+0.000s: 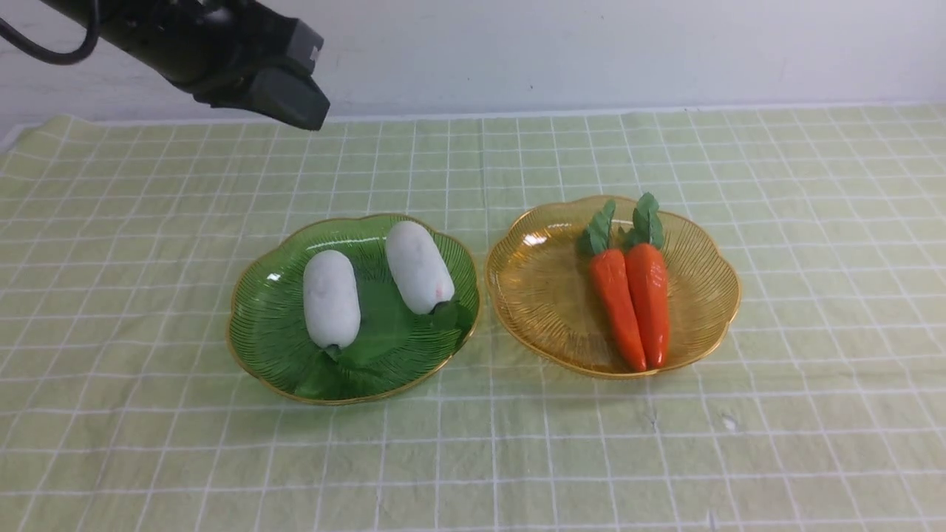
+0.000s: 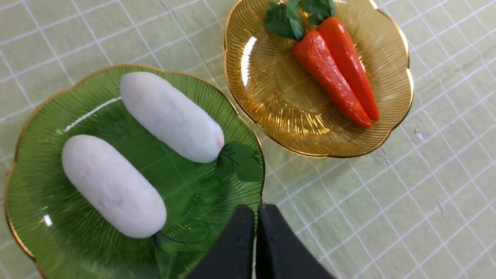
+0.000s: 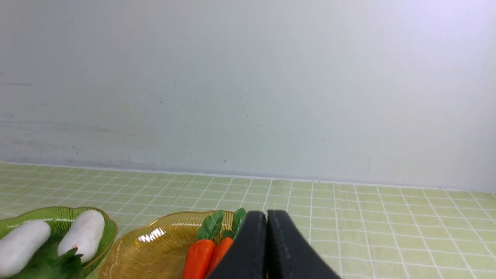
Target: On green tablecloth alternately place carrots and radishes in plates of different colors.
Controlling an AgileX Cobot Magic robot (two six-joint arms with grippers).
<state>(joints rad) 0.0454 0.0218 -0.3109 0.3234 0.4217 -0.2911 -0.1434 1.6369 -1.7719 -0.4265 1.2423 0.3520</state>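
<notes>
The carrots lie in the amber plate, touching along their sides, with the leaves toward the wall. The radishes lie in the green plate, a little apart from each other, with the leaves toward the robot's side. The two plates stand just beside each other in the middle of the green tablecloth. Each kind has its own colour of plate and no vegetable lies outside, so I judge the sorting is finished.

This would explain the arms. The left fingers are pressed together with nothing between them, held high and looking down on both plates. The right fingers are also together and empty, held high and pointing to the wall, with the amber plate in front of them.

The front view shows only the left arm, at the upper left, and not how its fingers stand; the right arm is missing there. The left wrist view, from above, makes the dark radish leaves clear against the green plate, and it shows a small pink mark on one radish. The right wrist view gives mostly wall.
</notes>
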